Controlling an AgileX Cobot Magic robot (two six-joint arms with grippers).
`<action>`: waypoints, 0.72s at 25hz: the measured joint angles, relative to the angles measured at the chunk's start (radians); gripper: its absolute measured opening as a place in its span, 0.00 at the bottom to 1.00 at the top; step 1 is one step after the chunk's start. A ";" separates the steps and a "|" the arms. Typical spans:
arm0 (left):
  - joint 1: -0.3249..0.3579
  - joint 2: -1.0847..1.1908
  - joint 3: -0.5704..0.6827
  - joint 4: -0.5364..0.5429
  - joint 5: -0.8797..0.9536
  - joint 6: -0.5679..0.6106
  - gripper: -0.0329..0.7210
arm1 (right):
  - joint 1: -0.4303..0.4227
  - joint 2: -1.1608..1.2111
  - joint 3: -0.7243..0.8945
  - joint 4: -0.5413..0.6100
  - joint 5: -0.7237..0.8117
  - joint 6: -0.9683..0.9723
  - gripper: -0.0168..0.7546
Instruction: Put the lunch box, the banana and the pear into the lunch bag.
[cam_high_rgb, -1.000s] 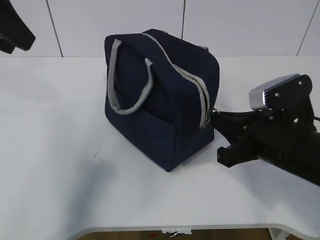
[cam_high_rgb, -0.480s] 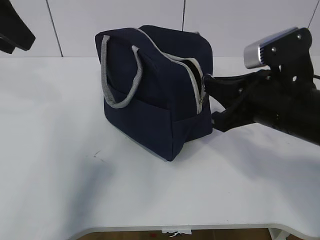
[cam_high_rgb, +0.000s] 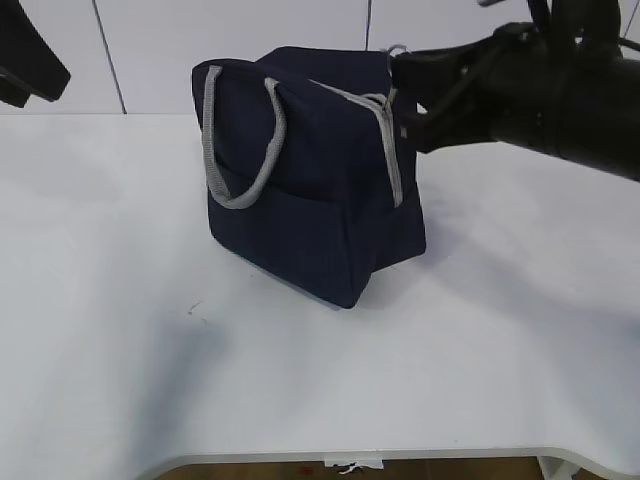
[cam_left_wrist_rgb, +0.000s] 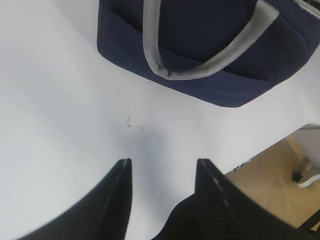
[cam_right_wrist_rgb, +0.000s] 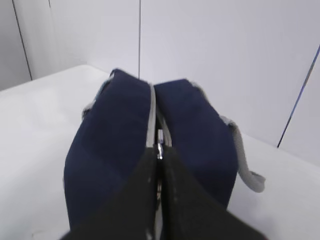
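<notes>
White table (cam_high_rgb: 120, 380), lunch bag (cam_high_rgb: 300, 180) mid-surface: right gripper (cam_right_wrist_rgb: 159, 156) pinched on what looks like the zipper pull (cam_right_wrist_rgb: 159, 149) (soft fabric, sags, so pull at that tab), left gripper (cam_left_wrist_rgb: 162, 172) parted, empty, hovering nearby.

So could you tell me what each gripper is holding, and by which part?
The right gripper pinches the lunch bag by its zipper pull; the left gripper holds nothing.

lunch bag (cam_left_wrist_rgb: 200, 45) top cut off in left wrist view
</notes>
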 joint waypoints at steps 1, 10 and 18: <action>0.000 0.000 0.000 0.000 0.000 0.000 0.47 | 0.000 0.000 -0.018 0.000 0.015 0.008 0.02; 0.000 0.000 0.000 0.000 0.000 0.000 0.46 | 0.000 0.026 -0.134 -0.043 0.111 0.143 0.02; 0.000 0.000 0.002 0.002 0.000 0.000 0.46 | 0.000 0.026 -0.141 -0.413 0.076 0.613 0.02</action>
